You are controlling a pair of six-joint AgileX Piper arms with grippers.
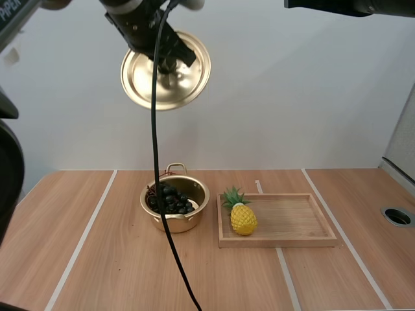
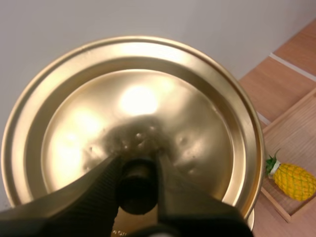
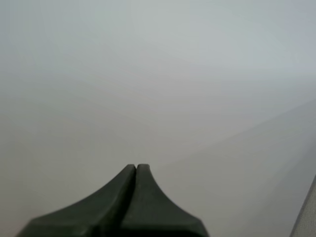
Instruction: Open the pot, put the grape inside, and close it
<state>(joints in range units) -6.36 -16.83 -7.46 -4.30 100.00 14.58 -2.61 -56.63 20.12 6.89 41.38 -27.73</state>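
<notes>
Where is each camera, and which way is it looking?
High view: behind and above the arms, looking down at pot and tray; left gripper holds the lid high.
Left wrist view: on the left arm, facing the lid; fingers pinch its knob.
Right wrist view: on the right arm, facing a plain wall; right gripper shut.
Shared: high and left wrist views show lid and pineapple.

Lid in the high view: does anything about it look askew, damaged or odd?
Yes. The left hand holds the lid by its knob high above the table, tipped almost on edge, not flat. Small dents mark the metal around the knob. The pot below stands open, grapes inside.
</notes>
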